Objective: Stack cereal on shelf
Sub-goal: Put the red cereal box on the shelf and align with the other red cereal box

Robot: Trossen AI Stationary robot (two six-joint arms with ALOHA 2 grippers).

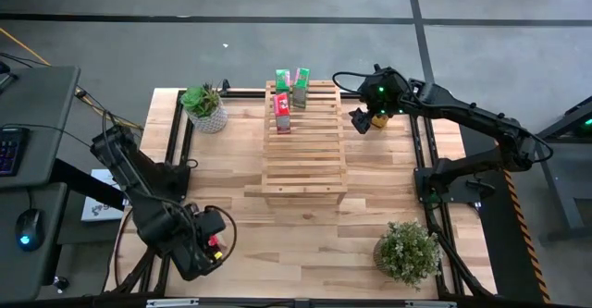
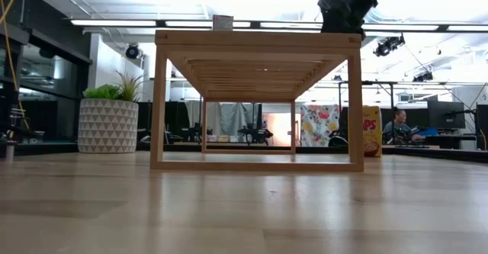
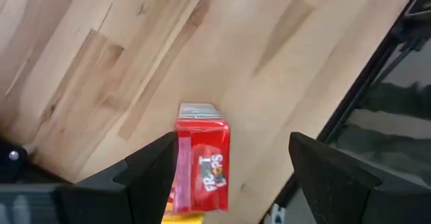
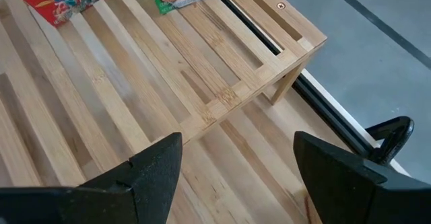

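Observation:
The slatted wooden shelf (image 1: 305,141) stands mid-table. Two green cereal boxes (image 1: 282,80) (image 1: 301,86) and a red one (image 1: 282,114) stand on its far end. My right gripper (image 1: 359,120) (image 4: 236,183) hovers open beside the shelf's far right corner (image 4: 296,46), close to a yellow box (image 1: 380,118) (image 2: 371,132) that stands on the table. My left gripper (image 1: 211,243) (image 3: 232,177) is open at the table's near left corner. It points down over a red box (image 3: 202,157), which stands upright on the table, with a yellow box (image 3: 182,217) partly showing behind it. My left gripper's one finger (image 3: 158,170) comes from above, in line with the red box's long side (image 3: 180,163). I cannot tell whether it touches. The other finger is well away from the box, which stands upright on the table.
A potted plant in a white pot (image 1: 205,107) (image 2: 109,120) stands left of the shelf's far end. A bushier plant (image 1: 407,251) sits near the near right corner. Black rails run along the table's sides, and a black clamp (image 4: 394,133) sits at the far edge. Bare wood lies in front of the shelf.

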